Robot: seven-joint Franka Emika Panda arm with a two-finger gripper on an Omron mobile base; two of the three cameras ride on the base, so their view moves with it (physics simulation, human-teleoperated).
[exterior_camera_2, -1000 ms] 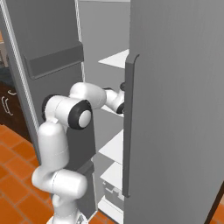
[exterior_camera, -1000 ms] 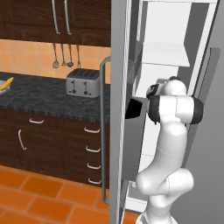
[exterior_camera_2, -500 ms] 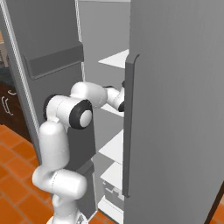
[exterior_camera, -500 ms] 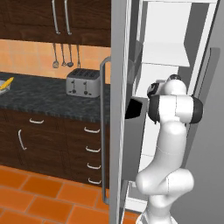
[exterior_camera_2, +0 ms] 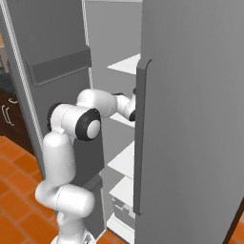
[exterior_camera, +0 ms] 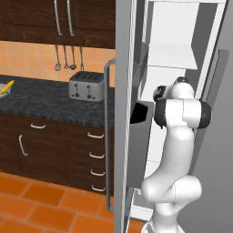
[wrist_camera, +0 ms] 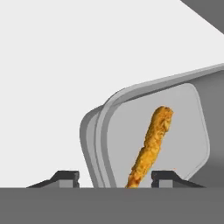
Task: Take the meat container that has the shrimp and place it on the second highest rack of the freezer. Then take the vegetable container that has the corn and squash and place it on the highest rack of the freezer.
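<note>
Freezer doors stand open and your arm reaches deep inside — in the left base view the white arm rises from the floor and bends into the white interior, wrist partly hidden behind the arm itself. From the right base view, the arm goes in between the left door and the right door, forearm disappearing behind the right door's long handle. White shelves stack up inside; you cannot tell from either base view which rack the wrist sits at.

Hand view: a pale grey container with rounded corners sits tilted in the frame against the white interior, and a long orange-yellow bumpy piece lies in it, running down toward the bottom edge. What that piece is, you cannot say for sure — too close. The gripper shows just its two dark finger tips, set apart on either side of the container's near rim; the near rim and the lower end of the orange piece fall between them. Whether the claw is gripping the rim or just spread around it, cannot tell.

Off to the left in the left base view: dark counter with a silver toaster, utensils hanging on the orange wall, a yellow item at the far edge, dark drawers below, orange floor tiles.
</note>
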